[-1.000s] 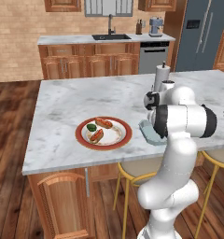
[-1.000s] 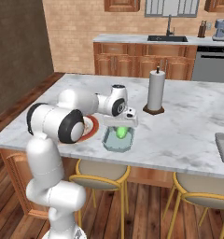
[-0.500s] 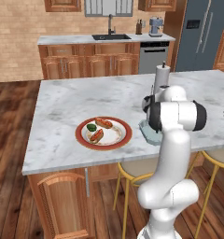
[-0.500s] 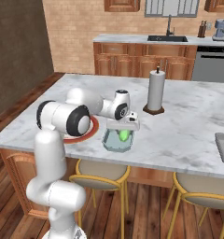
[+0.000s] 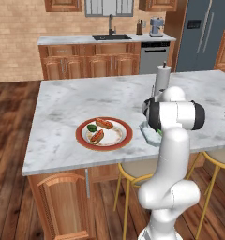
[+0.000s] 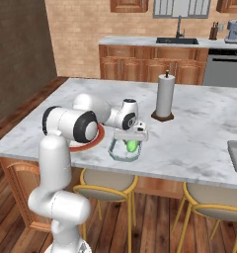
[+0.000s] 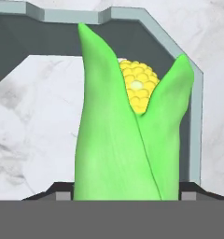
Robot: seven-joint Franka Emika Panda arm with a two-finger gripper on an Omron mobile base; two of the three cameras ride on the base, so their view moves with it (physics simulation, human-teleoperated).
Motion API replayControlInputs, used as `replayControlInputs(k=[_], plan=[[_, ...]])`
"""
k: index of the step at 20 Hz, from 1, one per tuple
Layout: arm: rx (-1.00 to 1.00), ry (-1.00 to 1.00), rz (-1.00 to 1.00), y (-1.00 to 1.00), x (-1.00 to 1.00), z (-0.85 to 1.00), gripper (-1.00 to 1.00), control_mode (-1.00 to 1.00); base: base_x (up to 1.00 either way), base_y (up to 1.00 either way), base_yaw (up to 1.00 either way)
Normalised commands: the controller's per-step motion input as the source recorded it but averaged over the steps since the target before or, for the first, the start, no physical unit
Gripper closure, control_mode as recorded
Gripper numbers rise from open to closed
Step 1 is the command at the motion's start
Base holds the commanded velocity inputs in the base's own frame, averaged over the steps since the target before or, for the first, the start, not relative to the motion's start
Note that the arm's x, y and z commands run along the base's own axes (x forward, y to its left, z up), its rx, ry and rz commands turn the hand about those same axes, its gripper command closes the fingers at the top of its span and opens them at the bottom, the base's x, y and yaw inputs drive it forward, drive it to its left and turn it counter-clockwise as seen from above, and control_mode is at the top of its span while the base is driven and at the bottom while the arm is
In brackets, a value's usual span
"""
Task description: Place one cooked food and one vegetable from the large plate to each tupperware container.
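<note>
Clamped in the gripper point(image 6: 132, 146), a corn cob point(image 7: 128, 135) is being held over the near container point(image 6: 123, 150). Two sausages point(image 5: 101, 130) and a green vegetable point(image 5: 91, 127) are lying on the plate point(image 5: 119, 141), so most transfers are judged outstanding.

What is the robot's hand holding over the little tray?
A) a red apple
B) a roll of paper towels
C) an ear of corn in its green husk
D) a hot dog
C: the hand view shows yellow kernels peeking out of green leaves, the corn sitting between the finger tips above the pale grey container.
</note>
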Motion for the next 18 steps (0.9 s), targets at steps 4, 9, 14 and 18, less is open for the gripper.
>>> replayControlInputs(k=[4, 9, 14, 18], plan=[[0.0, 0.0, 0.0, 0.0, 0.0, 0.0, 1.0, -1.0, 0.0, 0.0, 0.0], [0.0, 0.0, 0.0, 0.0, 0.0, 0.0, -1.0, -1.0, 0.0, 0.0, 0.0], [-0.03, 0.0, 0.0, 0.0, 0.0, 0.04, -1.0, -1.0, 0.0, 0.0, 0.0], [-0.08, 0.0, 0.0, 0.03, -0.1, 0.16, -1.0, -1.0, 0.0, 0.0, 0.0]])
